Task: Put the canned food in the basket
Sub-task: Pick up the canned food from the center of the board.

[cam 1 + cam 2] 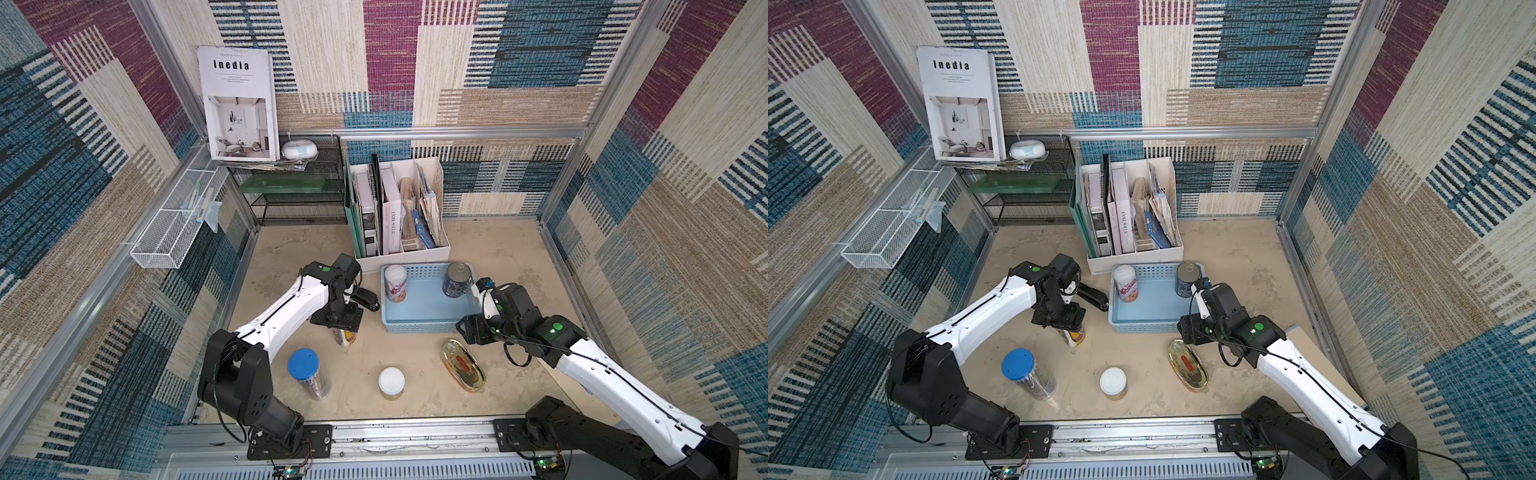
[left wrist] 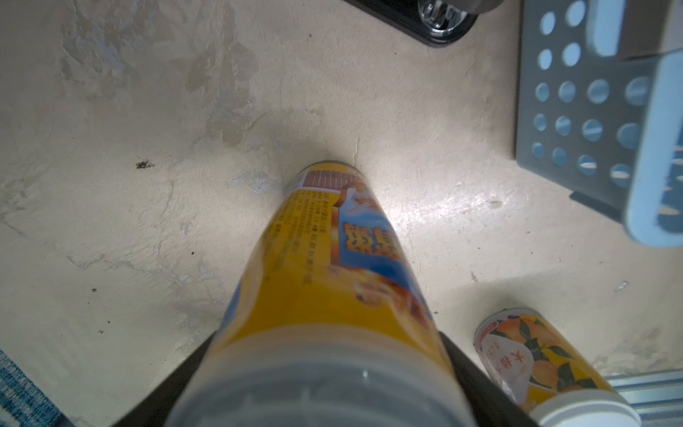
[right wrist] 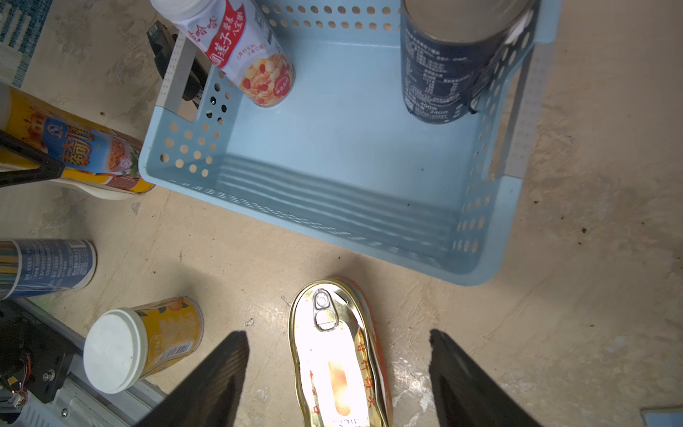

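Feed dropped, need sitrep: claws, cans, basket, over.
Left claw closing on tall yellow can. Right claw open above gold tin. White-lidded can and dark can in basket. Stapler beside basket.

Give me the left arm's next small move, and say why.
Probably close the fingers on the tall yellow can first, then lift it straight up. The left gripper appears to have its fingers on either side of the can, not yet gripping it. The can's base stands on the table beside the blue basket, so it must rise above that wall before moving across.

Both top views look steeply down from high over the whole tabletop (image 1: 498, 257); each wrist camera looks down close, sharing the basket (image 3: 351, 155).
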### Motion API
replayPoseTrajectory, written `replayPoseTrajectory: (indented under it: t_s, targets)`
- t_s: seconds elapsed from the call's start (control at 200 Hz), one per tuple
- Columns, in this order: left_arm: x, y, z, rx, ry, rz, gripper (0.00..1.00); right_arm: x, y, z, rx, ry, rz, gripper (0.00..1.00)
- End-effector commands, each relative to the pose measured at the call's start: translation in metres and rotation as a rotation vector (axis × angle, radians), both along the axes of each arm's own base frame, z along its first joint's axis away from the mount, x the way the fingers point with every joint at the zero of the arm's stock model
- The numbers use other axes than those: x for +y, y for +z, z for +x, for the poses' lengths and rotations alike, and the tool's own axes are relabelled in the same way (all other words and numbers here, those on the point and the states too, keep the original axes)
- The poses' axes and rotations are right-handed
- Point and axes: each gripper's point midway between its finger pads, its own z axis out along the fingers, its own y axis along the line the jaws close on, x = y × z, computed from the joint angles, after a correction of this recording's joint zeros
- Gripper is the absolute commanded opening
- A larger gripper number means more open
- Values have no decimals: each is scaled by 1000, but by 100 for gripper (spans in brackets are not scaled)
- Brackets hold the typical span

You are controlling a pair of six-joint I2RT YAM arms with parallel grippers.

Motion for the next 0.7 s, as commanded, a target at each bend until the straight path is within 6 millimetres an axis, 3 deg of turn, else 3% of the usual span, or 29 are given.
replayPoseTrajectory:
  t_s: [0.0, 0.105, 0.22, 0.696]
  targets:
    - [0, 1, 0, -5, -20, 2, 74, 1, -1, 3, -7, -3, 0, 81]
    - [0, 4, 0, -16, -29, -9, 61, 3, -4, 3, -3, -2, 7, 81]
    - [-1, 13, 1, -36, -51, -16, 55, 4, -4, 4, -6, 1, 13, 81]
    - [-7, 28, -3, -55, -65, -63, 42, 6, -13, 3, 6, 9, 13, 81]
